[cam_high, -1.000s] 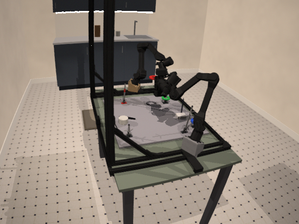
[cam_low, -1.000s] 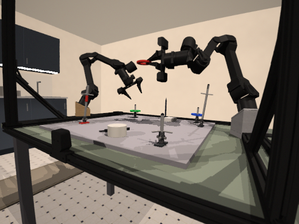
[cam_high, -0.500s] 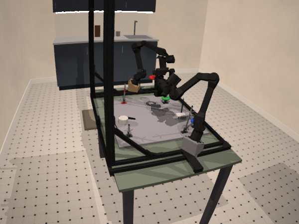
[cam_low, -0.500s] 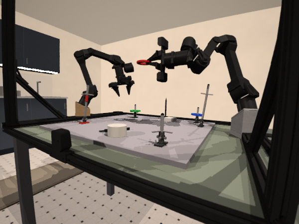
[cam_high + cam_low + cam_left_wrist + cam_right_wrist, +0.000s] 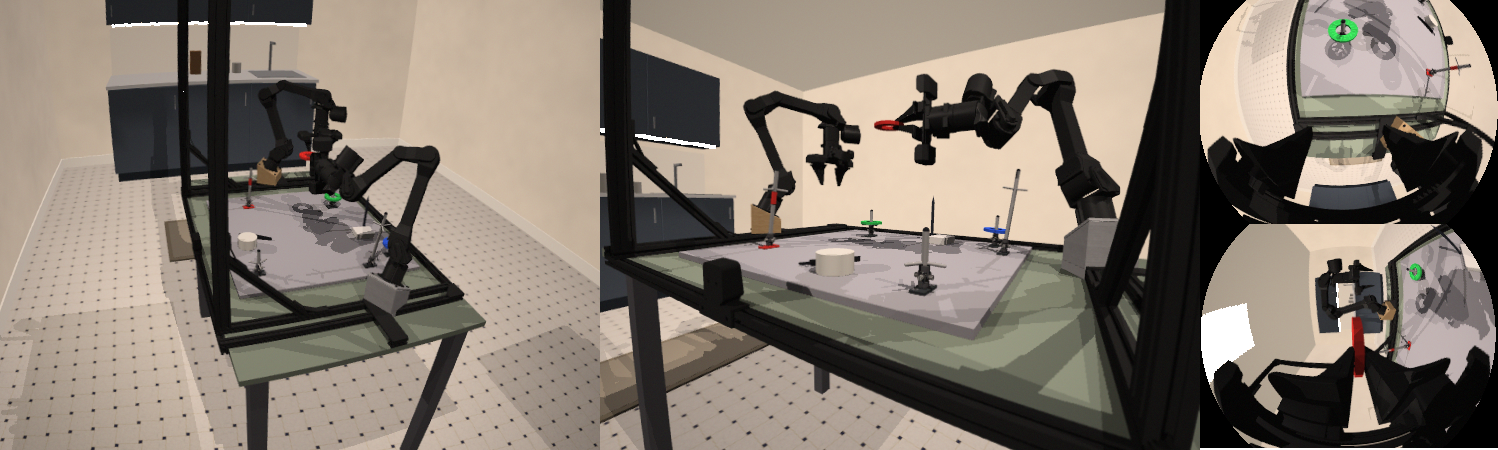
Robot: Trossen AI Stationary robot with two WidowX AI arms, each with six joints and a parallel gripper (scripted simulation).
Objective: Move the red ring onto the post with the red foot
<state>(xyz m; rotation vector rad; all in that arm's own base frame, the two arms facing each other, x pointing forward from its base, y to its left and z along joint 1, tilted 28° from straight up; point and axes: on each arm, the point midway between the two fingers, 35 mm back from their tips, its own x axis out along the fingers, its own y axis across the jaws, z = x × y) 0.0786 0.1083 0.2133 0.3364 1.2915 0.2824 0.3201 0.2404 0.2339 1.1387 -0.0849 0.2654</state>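
Observation:
The red ring [image 5: 302,155] [image 5: 886,129] [image 5: 1358,331] is held high above the board, roughly level. My right gripper [image 5: 901,124] [image 5: 1357,350] is shut on one side of its rim. My left gripper [image 5: 830,184] [image 5: 1348,130] is open and empty, fingers pointing down, lower than the ring and apart from it; in the top view its fingers are hidden behind the right arm. The post with the red foot [image 5: 250,183] [image 5: 773,199] [image 5: 1455,67] stands at the board's edge near the left arm's base, with no ring on it. Its thin cross pins show high up.
A green ring [image 5: 332,199] [image 5: 871,223] [image 5: 1333,31] and a blue ring [image 5: 385,243] [image 5: 994,230] sit on short posts. A tall grey post [image 5: 1011,210], a short grey post [image 5: 258,260] [image 5: 925,247], a white cylinder [image 5: 247,241] [image 5: 835,263] and a white block [image 5: 362,231] with a dark spike also stand there.

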